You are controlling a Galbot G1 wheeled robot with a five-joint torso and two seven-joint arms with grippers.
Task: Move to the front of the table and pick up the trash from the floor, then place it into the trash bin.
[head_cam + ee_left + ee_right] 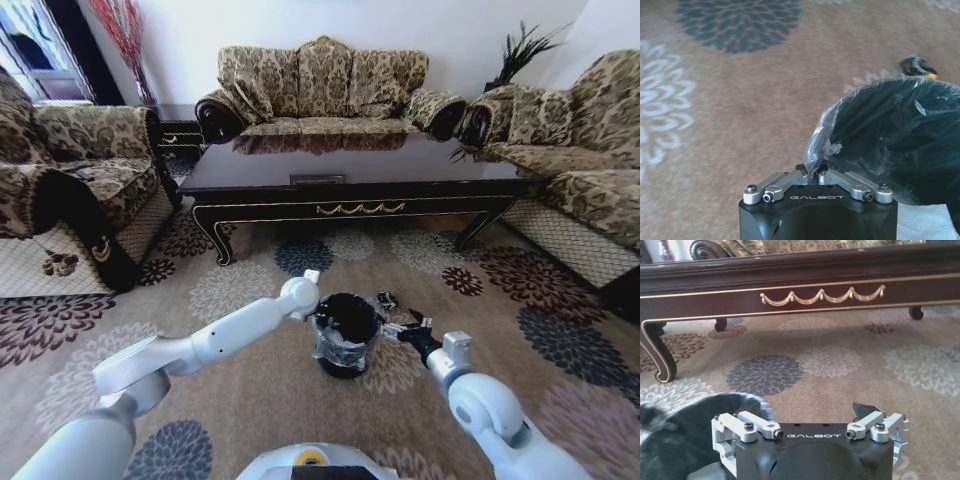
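Bin (345, 335) liner (apparently) in left claw (814, 172)

Open carpet (270, 390) lies between the robot and the coffee table (350, 170), which closes off the far side from left to right. The trash bin (345, 335) stands in the middle of that carpet. The left gripper (815, 172) is closed on the bin's liner at the rim. The right gripper (408, 328), spread open, is just beside the bin's right side. 2 sofas (70, 190) wall the left and right. Under the table's apron, a low gap stays open between the curved legs.
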